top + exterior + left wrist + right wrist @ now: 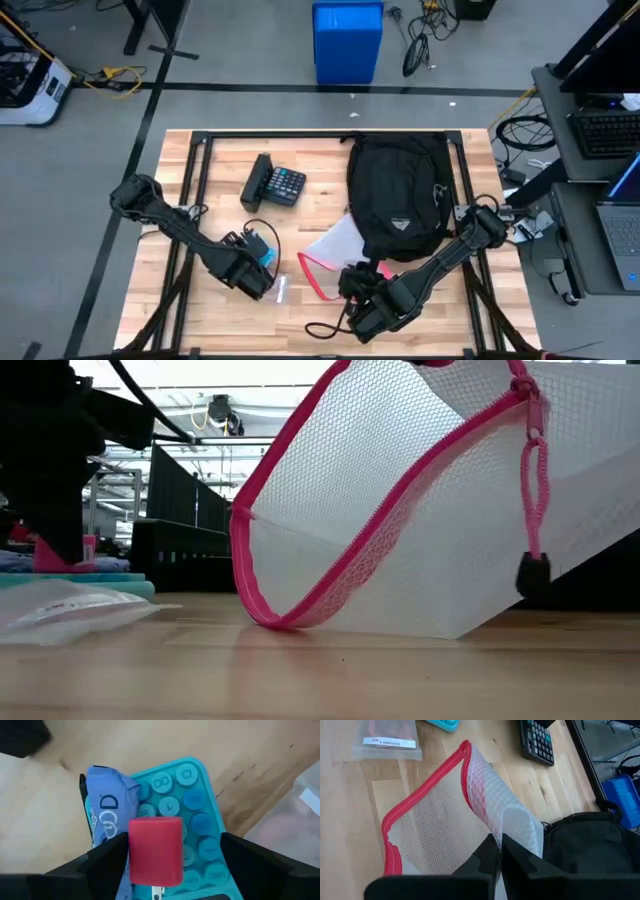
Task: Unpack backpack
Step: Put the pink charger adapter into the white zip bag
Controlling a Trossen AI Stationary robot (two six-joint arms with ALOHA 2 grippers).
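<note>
The black backpack point(400, 190) lies at the table's far right, its white logo patch toward the near edge. My right gripper point(365, 287) is just in front of it, shut on a white mesh pouch with a pink zip edge point(445, 820). Near the table's left centre, my left gripper point(172, 862) is open and points down over a teal keypad point(192, 815) and a blue packet point(107, 810). A red block point(155, 850) lies on the keypad between the fingers, close to one of them. My right gripper pinches the pouch's white mesh point(507, 822) between its two fingers, at the end nearest the backpack, slanting down from the table's near right. That end is raised. The pouch slopes down and its far pink corner point(275, 618) rests on the table. The zip pull point(530, 570) hangs free. My left gripper: I cannot tell whether a finger touches the red block.
A black calculator point(275, 185) lies at the far left centre. A clear plastic bag point(283, 290) lies near my left gripper. A black cable point(325, 328) curls at the near edge. A blue bin point(347, 40) stands on the floor beyond the table.
</note>
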